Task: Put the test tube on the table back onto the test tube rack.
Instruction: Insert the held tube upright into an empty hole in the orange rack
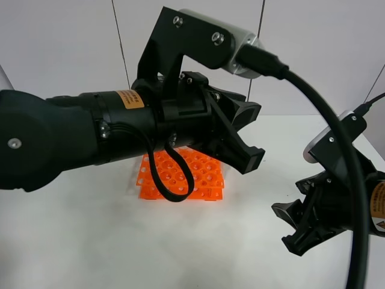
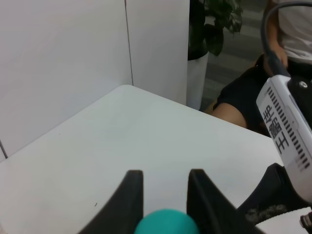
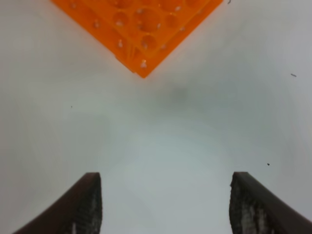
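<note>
The teal cap of the test tube (image 2: pixel 165 222) shows between the fingers of my left gripper (image 2: pixel 165 195), which is shut on it; the rest of the tube is hidden. From the exterior high camera, this gripper (image 1: pixel 249 141) hangs above the right side of the orange test tube rack (image 1: pixel 180 174), and the tube itself cannot be made out. The rack stands on the white table (image 1: pixel 90 241). My right gripper (image 1: pixel 295 226) hovers low at the right, open and empty. In its wrist view the fingers (image 3: pixel 92 204) stand wide apart over bare table (image 3: pixel 170 146), with the rack's corner (image 3: pixel 141 19) ahead.
The left arm's big black body (image 1: pixel 60 138) spans the left of the exterior high view and covers part of the rack. White wall panels (image 2: pixel 63 58) border the table. Beyond the table's edge are a potted plant (image 2: pixel 209 29) and a seated person (image 2: pixel 243 102).
</note>
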{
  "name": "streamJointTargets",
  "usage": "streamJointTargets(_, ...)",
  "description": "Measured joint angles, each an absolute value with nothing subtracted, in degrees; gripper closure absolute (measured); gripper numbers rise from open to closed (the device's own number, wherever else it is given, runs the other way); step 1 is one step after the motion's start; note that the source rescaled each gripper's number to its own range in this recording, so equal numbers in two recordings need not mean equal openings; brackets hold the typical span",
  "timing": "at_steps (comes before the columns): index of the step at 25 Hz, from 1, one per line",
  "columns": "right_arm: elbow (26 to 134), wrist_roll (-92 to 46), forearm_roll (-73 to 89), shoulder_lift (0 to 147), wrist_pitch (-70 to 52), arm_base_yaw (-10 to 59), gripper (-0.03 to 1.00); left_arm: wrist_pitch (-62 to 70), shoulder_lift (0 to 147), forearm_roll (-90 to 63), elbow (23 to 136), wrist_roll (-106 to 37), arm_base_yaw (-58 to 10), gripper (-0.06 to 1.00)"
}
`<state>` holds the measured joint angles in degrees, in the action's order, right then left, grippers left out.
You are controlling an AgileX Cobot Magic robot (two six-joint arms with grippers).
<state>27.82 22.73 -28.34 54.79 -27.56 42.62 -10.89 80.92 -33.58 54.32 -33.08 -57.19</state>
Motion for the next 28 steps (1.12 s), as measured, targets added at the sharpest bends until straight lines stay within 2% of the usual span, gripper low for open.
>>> streamJointTargets(3,28.1,25.4,-27.9,54.8,-27.3,41.6,-0.03,-10.9,80.9,-33.6,54.3,-33.1,-57.2,0.94)
streamJointTargets(7,29.1,26.4,-25.9,54.8,-26.5,35.8,0.0,-10.9,80.9,-33.6,54.3,-33.1,-57.2,0.94)
streamJointTargets(11,30.1,25.0,-23.1,54.8,-26.5,26.8,0.01,-10.9,80.9,-33.6,54.3,-33.1,-57.2,0.94)
streamJointTargets(16,30.2,24.7,-21.5,54.8,-27.2,12.4,0.02,-10.9,80.9,-33.6,54.3,-33.1,-57.2,0.94)
streamJointTargets(22,30.2,23.0,-12.4,54.8,-31.8,-2.8,0.15,-10.9,80.9,-33.6,54.3,-33.1,-57.2,0.94)
streamJointTargets(26,30.3,12.9,-3.4,54.8,-36.6,-5.8,0.21,-10.9,80.9,-33.6,54.3,-33.1,-57.2,0.94)
streamJointTargets(28,30.3,9.8,-1.1,54.8,-37.3,-5.8,0.21,-10.9,80.9,-33.6,54.3,-33.1,-57.2,0.94)
